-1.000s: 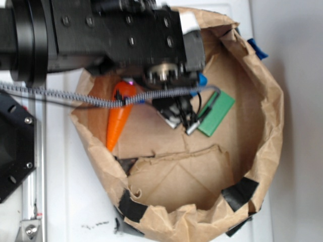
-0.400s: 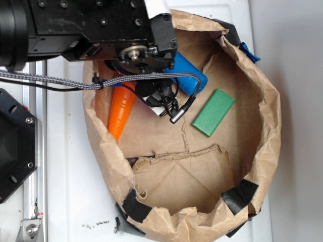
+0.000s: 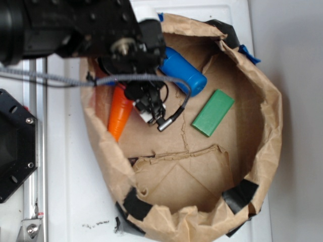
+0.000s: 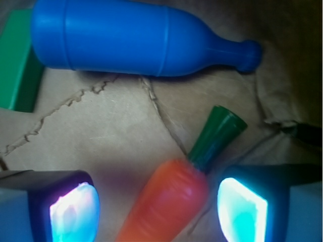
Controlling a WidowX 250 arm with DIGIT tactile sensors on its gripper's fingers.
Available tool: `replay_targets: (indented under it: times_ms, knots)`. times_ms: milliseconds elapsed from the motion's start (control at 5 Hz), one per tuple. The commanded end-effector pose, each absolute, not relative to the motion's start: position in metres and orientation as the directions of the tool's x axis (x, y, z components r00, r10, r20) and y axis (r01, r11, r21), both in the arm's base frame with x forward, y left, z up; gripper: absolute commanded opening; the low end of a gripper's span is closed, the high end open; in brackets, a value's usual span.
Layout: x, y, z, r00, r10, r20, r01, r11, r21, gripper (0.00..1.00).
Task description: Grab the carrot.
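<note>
The gripper [image 4: 159, 204] stood open over the carrot [image 4: 174, 194], which lay inside the paper bag [image 3: 262, 91] beside the blue bottle [image 4: 131, 38]. Off-centre, the right pad [image 4: 241, 209] risked clipping and rolling it.

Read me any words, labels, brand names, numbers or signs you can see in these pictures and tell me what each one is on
None: no readable text shows in either view.
The blue bottle is plain, with no label.
The carrot and the green block carry no markings.
The brown paper bag shows no print, only creases and black tape.
The white patch on the robot arm is blank or too blurred to read.
</note>
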State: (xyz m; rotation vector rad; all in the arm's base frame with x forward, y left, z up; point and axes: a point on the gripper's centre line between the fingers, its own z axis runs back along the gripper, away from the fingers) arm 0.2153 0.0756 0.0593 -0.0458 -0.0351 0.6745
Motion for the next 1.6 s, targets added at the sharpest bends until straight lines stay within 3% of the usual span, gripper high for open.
replay_targets:
  times_ms: [0,800,1000,1400]
  knots:
    - [0.222,0.091,0.039,0.819,0.574,0.027,-0.572,0.818,-0.059,1.0]
    - [0.235,0.084,0.032,0.845,0.534,-0.015,-0.534,0.844,-0.049,1.0]
    - [0.235,0.084,0.031,0.833,0.553,-0.009,-0.553,0.831,-0.057,0.0]
    - [0.232,0.084,0.031,0.839,0.544,0.013,-0.543,0.838,-0.049,0.0]
